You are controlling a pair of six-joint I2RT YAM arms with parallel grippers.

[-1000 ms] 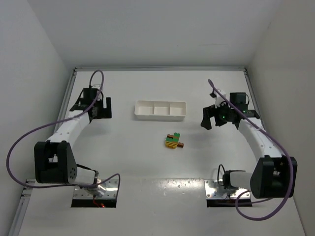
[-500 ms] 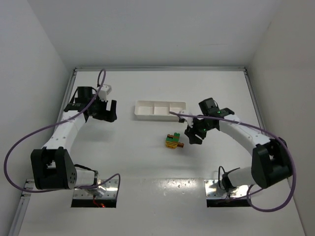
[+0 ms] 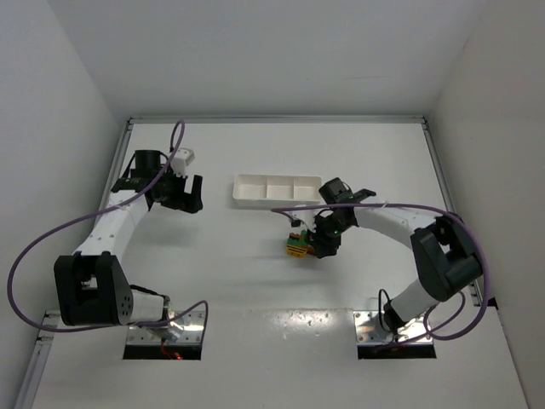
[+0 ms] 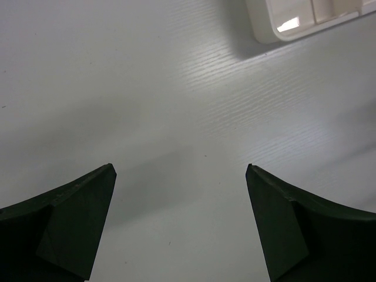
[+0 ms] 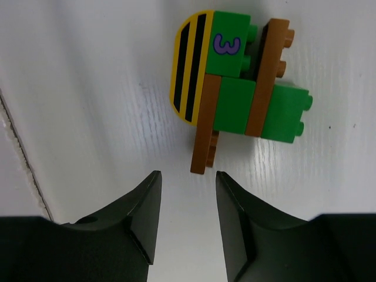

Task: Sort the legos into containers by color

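The right pincer [image 5: 187,176], jaws slightly parted and empty, hovers just beside the clumped legos [image 5: 235,94] on the desk [image 3: 255,281] near the white tray [image 3: 278,191], with the brown brick [image 5: 205,126] aiming its long axis into that gap, while the left pincer [image 4: 179,176], spread empty, sits well apart.

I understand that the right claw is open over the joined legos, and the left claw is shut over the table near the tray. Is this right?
Not quite. The left claw is open, not shut: the left wrist view shows its fingers wide apart, nothing between them. The rest holds: the right claw is open over the joined legos.
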